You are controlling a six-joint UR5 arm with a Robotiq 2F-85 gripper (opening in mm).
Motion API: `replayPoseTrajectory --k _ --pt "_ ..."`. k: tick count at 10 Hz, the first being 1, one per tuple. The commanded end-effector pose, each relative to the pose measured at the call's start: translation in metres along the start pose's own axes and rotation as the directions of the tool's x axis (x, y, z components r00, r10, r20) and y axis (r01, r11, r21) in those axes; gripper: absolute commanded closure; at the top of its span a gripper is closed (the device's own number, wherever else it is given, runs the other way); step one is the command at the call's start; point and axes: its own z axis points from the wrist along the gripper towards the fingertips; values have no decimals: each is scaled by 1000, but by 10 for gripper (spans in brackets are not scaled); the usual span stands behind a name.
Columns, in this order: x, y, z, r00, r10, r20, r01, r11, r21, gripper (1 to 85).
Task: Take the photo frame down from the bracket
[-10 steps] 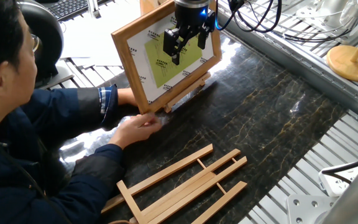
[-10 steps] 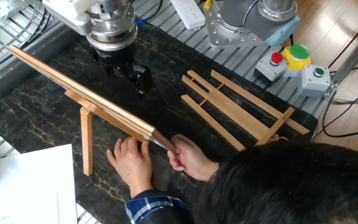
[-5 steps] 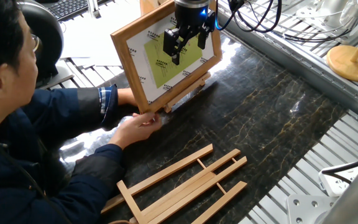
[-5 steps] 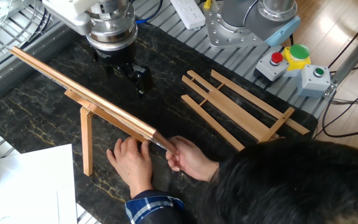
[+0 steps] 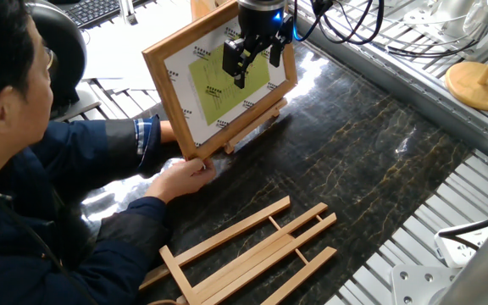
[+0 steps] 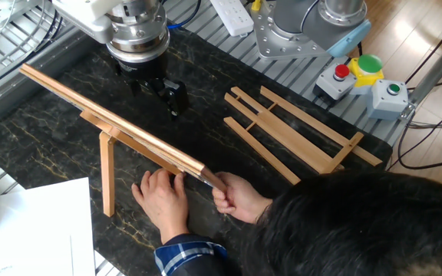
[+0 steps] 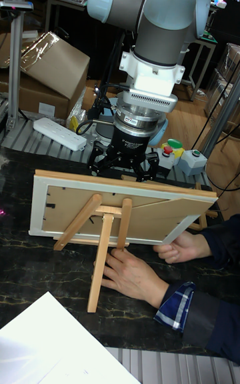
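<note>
Jaws parted and empty, hanging before the front face of the frame (image 5: 203,85) near its upper rail; contact was not evident in either fixed view. The frame leaned back on the bracket (image 7: 107,237), toward the surface's (image 5: 371,161) edge beside the person, with its long side tilted rather than level. One hand (image 6: 240,201) pinched the frame's lower corner at the end nearer the person; the other hand (image 6: 163,195) lay flat on the surface by the bracket's rear leg. A slatted easel (image 5: 252,246) lay flat, well apart, toward another edge.

Handling, as judged: the frame looked light and stiff, its wood rim offering dry, firm purchase. The front pane, if glazed, would be slick and breakable, so the face was no place to press. The upper rail, pinched front to back near its midpoint, appeared the best hold, keeping the frame balanced when lifted off the ledge. The bracket looked light enough to tip.
</note>
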Motion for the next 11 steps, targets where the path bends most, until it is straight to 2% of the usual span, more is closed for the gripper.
replayPoseTrajectory --k 1,3,11 --pt "2 -63 -8 998 60 9 -61 966 250 843" --pt "1 -62 -7 998 68 16 -70 962 265 843" --pt "1 -63 -8 998 65 12 -65 961 268 843"
